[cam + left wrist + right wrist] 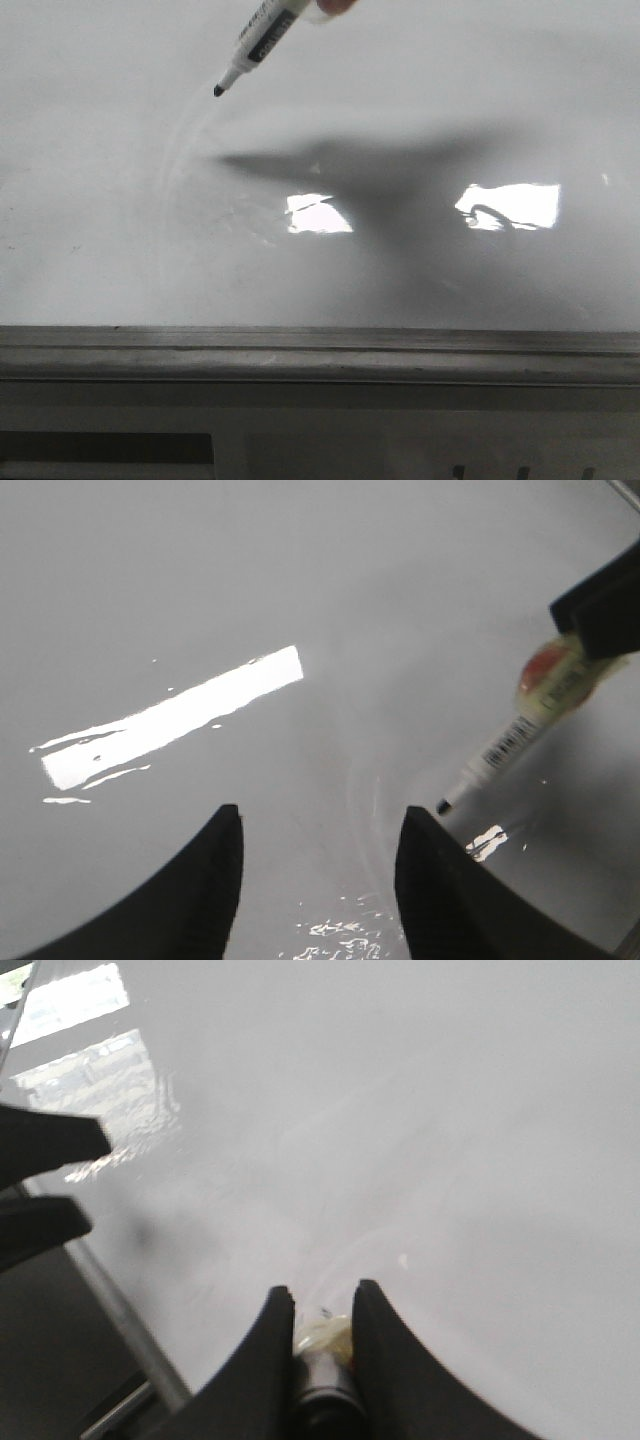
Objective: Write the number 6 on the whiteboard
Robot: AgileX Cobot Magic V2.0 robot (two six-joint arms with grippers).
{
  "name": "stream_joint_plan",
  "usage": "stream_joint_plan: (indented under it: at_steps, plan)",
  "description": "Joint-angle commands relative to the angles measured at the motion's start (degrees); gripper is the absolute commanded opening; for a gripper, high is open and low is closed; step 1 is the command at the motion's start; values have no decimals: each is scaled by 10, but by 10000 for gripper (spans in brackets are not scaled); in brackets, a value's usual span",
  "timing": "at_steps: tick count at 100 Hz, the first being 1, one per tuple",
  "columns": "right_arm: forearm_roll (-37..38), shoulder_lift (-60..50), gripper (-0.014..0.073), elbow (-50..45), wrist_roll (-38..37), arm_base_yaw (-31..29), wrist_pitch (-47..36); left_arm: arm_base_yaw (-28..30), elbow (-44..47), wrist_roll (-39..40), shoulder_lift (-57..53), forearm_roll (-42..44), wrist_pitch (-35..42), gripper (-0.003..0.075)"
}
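Glossy white-grey whiteboard [110, 270] fills nearly the whole front view, lying flat, with faint curved wipe smears on its left part and a grey metal edge rail [320, 352] running along its near side. No black stroke of a number 6 can be made out on the board in any view; only pale smears show where the pen points.

Left of centre, near the far edge of the front view, a whiteboard marker [262, 38] slants down to the left, its white barrel bearing a dark printed label and its black tip [219, 91] hanging just above the surface; whether the tip touches cannot be told. Below and right of it, a broad dark shadow [400, 200] spreads across the board, flanked by two bright rectangular light reflections [320, 214].

From the left wrist view, the left gripper [318, 870] hovers over the board with its two black fingers [205, 890] spread apart and nothing between them; the marker [520, 742] shows beside them, held at its upper end by a black finger of the other arm.

From the right wrist view, the right gripper [322, 1320] has its jaws clamped on the marker's rear end [322, 1345], the pen pointing away toward the board.
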State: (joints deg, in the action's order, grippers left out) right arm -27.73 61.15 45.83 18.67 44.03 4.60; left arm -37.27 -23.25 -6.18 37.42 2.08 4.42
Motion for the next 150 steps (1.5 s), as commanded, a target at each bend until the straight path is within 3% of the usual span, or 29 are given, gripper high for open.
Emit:
stream_joint_plan:
  at_steps: [1, 24, 43, 56, 77, 109, 150]
  plan:
    - [-4, 22, -64, 51, 4, -24, -31, 3, -19, 1, -2, -9, 40, 314]
    - [-3, 79, -64, 98, 4, -44, -17, 3, -19, 1, -2, -9, 41, 314]
    - [-8, 122, -64, 47, 4, -28, 51, 3, -19, 1, -2, -9, 41, 314]
    - [-8, 107, -64, 10, 4, -29, 59, 3, -19, 1, -2, -9, 41, 314]
    - [-4, 61, -64, 28, 4, -50, 44, 3, -19, 1, -2, -9, 41, 314]
    - [-4, 104, -64, 57, 10, -3, -5, 3, -19, 1, -2, -9, 41, 314]
    - [-4, 69, -64, 57, 10, 37, 40, -18, -19, 1, 2, 5, 23, 314]
